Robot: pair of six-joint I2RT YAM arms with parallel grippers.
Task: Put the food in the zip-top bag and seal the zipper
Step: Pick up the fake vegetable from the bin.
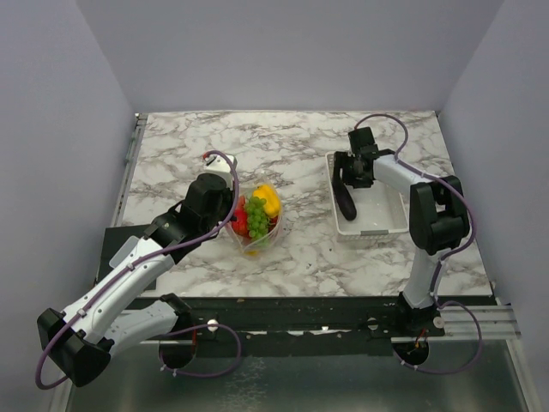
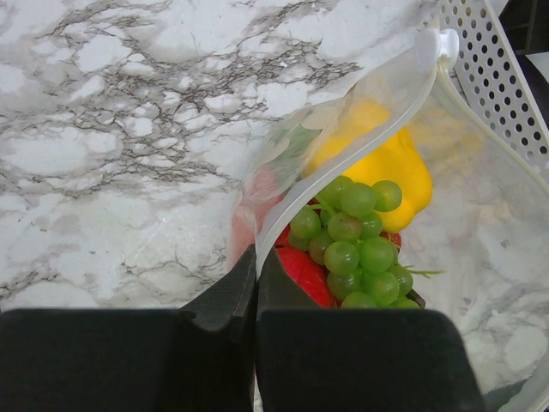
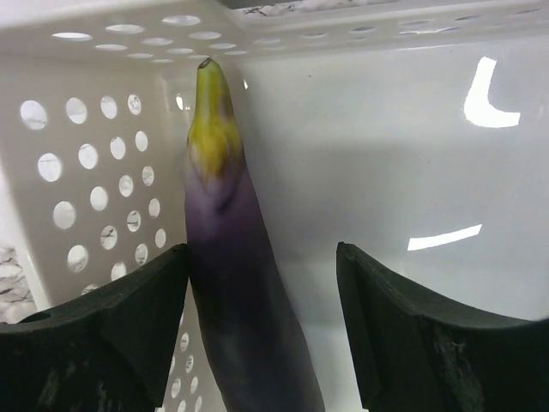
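The left arm [image 1: 129, 275] stretches high over the table from its base at seven o'clock, reaching toward one o'clock with the wrist bent down. The left gripper [image 2: 256, 283] has its fingers [image 2: 223, 305] pressed flat together, pinching the edge of the bag [image 2: 360, 129]. The right arm [image 1: 433, 223] rises from its base at five o'clock to a high elbow, then the forearm runs toward ten o'clock. The right gripper [image 3: 262, 253] points down, its fingers [image 3: 386, 318] spread wide apart with nothing gripped.
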